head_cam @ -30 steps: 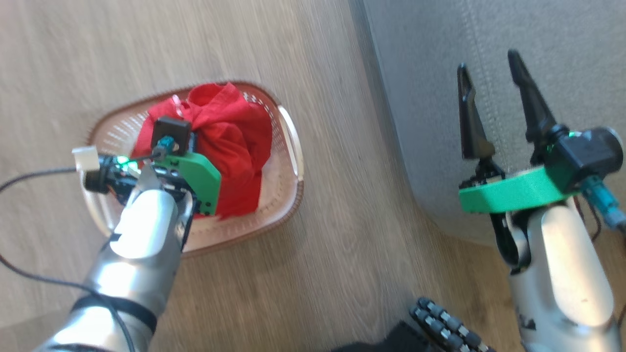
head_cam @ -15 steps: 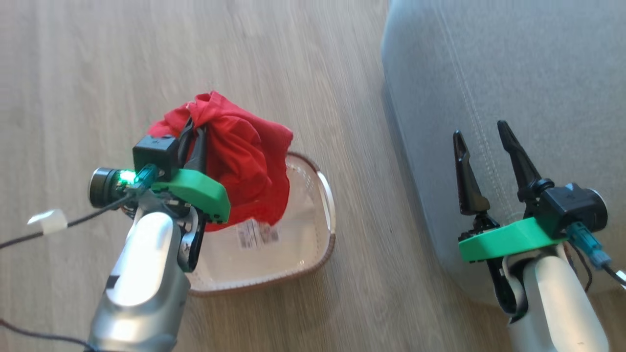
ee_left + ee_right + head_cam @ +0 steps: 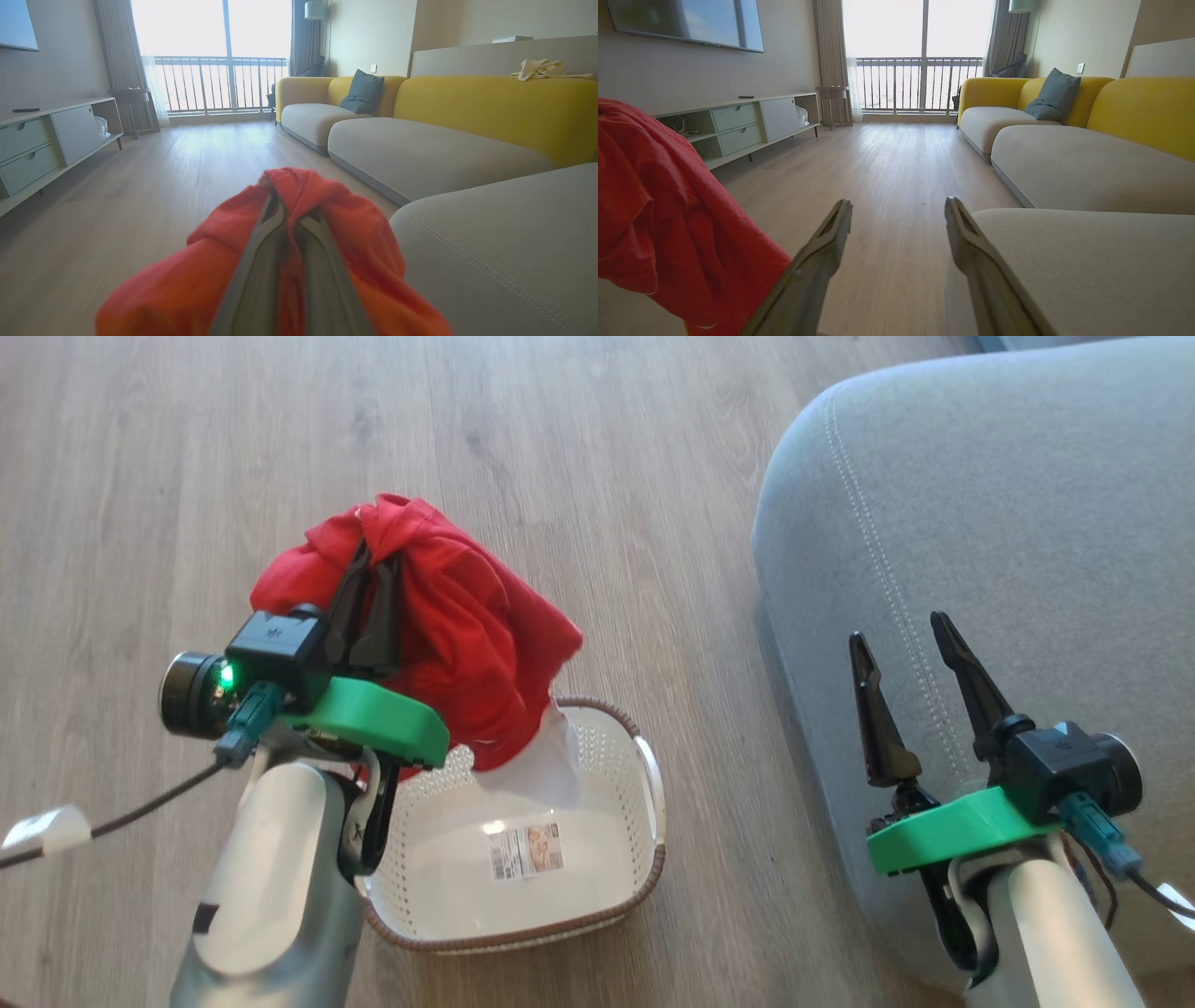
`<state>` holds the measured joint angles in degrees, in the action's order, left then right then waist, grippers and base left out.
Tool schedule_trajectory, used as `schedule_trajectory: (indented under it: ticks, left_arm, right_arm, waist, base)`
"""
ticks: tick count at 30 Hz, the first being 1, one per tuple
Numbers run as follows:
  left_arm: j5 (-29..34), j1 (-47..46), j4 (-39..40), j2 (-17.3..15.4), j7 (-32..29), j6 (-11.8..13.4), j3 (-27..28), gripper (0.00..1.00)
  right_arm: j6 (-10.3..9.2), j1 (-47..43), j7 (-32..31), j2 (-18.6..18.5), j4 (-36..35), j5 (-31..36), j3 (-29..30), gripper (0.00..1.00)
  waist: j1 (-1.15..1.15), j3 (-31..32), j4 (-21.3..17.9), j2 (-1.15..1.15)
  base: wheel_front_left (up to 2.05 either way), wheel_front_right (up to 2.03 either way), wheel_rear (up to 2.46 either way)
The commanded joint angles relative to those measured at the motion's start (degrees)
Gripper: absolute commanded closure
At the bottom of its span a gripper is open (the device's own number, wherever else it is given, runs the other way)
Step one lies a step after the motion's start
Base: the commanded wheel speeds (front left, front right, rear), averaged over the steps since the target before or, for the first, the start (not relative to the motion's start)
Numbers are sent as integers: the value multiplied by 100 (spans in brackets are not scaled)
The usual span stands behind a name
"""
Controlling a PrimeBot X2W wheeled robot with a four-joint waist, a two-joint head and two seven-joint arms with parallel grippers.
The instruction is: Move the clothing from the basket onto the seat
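Head view: your left fingers (image 3: 350,607) are clenched on the bright red clothing (image 3: 467,644). The garment hangs bunched in the air over the far left part of the cream-white basket (image 3: 653,793). A pale flap (image 3: 551,761) at the garment's lower edge dangles inside the line of the brown rim. Whether it brushes the plastic cannot be told. The basket's floor lies bare, its label sticker (image 3: 527,851) in plain sight, so nothing of the load looks left inside.

Your right fingers (image 3: 873,709) stand spread and empty, poised at the near edge of the grey seat (image 3: 1027,523). A strip of wooden floor (image 3: 187,448) lies between the basket and that cushion, and the clothing is well apart from it, off to the left. Left wrist view shows the two fingers pressed together with red fabric folded around them and the grey cushion waiting at the right.

Judged from this, the pick-up half of the job is done. Yours to finish are the carry to the right across the floor gap, a drop over the cushion, and letting go once the cloth, trailing flap included, is clear of the rim and resting on the upholstery.
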<state>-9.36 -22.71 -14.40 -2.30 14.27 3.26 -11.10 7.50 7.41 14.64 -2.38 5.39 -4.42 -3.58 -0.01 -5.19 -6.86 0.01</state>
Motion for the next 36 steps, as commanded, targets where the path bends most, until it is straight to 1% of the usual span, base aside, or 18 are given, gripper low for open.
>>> schedule_trajectory:
  ticks: [1, 8, 16, 25, 30, 36]
  left_arm:
    - [-25, -134, 342, -59, 73, 52, 158, 100]
    - [-173, 76, 1007, -58, 73, 181, 111, 100]
    - [-257, 370, 1469, -58, 73, 220, 133, 100]
    - [-356, 503, 1961, -58, 73, 62, 251, 100]
    - [-406, 397, 2077, -58, 73, -67, 143, 100]
    - [-466, 169, 2326, -58, 73, -85, 1, 100]
  right_arm:
    - [-1, 53, 36, -50, -173, 37, -136, 0]
    - [-1, -52, 36, -50, -205, 56, -93, 0]
    - [-1, -190, 36, -50, -238, 84, -72, 0]
    - [-1, -264, 36, -50, -255, 82, -33, 0]
    - [-1, -266, 36, -50, -254, 76, -30, 0]
    - [-1, -282, 36, -50, -242, 81, -44, 0]
  waist:
    - [1, 76, 9, -1]
    - [1, 275, 76, -1]
    - [1, 432, 148, -1]
    - [1, 515, 126, -1]
    - [1, 524, 138, -1]
    - [1, 529, 167, -1]
  base:
    - [0, 0, 0]
    - [0, 0, 0]
    - [0, 0, 0]
    - [0, 0, 0]
    - [0, 0, 0]
    - [0, 0, 0]
